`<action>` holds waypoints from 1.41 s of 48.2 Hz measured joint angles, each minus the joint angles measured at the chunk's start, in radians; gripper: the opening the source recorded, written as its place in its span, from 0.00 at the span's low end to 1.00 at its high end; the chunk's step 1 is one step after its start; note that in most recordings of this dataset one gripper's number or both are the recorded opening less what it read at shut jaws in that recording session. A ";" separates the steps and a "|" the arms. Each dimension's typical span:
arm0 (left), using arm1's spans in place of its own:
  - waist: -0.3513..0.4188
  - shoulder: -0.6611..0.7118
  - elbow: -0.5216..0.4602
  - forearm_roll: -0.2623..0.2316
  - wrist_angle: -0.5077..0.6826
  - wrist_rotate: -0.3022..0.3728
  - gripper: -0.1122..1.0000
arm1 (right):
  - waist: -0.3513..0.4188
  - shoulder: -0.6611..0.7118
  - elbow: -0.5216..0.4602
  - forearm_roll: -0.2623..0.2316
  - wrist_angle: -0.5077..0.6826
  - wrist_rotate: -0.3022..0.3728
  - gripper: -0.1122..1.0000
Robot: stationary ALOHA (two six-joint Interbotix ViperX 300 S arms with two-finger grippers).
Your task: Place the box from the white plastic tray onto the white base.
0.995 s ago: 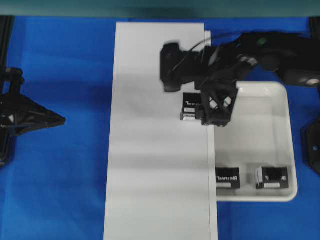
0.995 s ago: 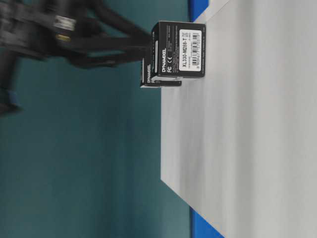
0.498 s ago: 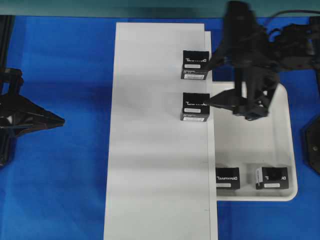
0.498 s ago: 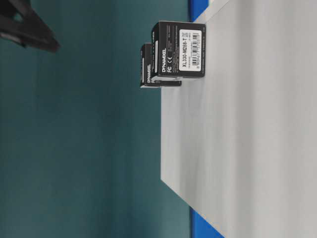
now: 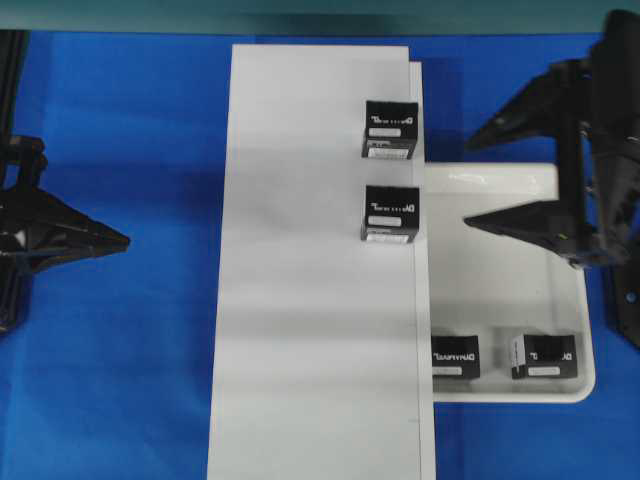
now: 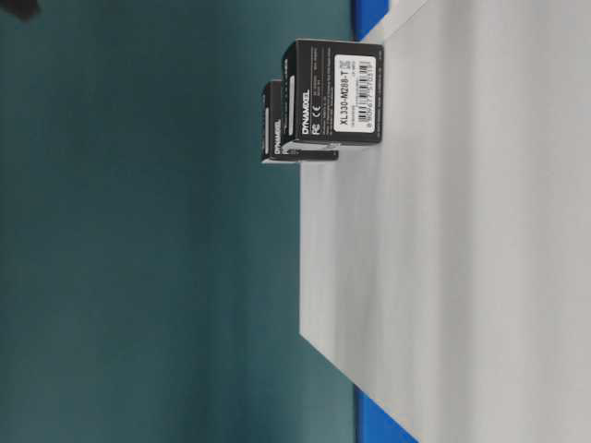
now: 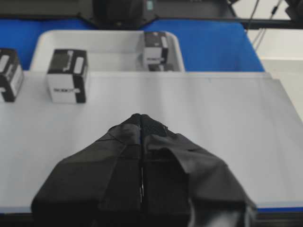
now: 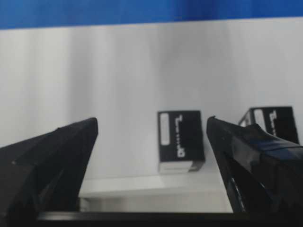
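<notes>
Two boxes stand on the base (image 5: 320, 260), both along its right edge: one (image 5: 389, 129) toward the far end, the other (image 5: 391, 214) just nearer, a gap between them. Two more boxes (image 5: 455, 356) (image 5: 543, 356) sit in the tray (image 5: 500, 280) against its near wall, side by side and apart. The tray lies on the blue bench (image 5: 130, 150), right of the base and beside its edge.

Right claw (image 5: 485, 178): spread wide, holding nothing, raised over the right part of the tray. Its wrist view looks between both fingers (image 8: 52, 156) at the nearer box on the base.

Left claw (image 5: 120, 240): pressed together, empty, over the bench left of the base, tip pointing at the base.
</notes>
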 measured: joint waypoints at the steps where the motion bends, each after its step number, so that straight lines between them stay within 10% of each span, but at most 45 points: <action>1: 0.002 0.002 0.000 0.000 0.000 0.000 0.03 | 0.002 -0.009 0.003 0.000 0.000 0.005 1.00; 68: 0.021 -0.078 -0.008 -0.002 0.011 0.005 0.03 | 0.005 -0.413 0.295 -0.002 -0.009 0.052 1.00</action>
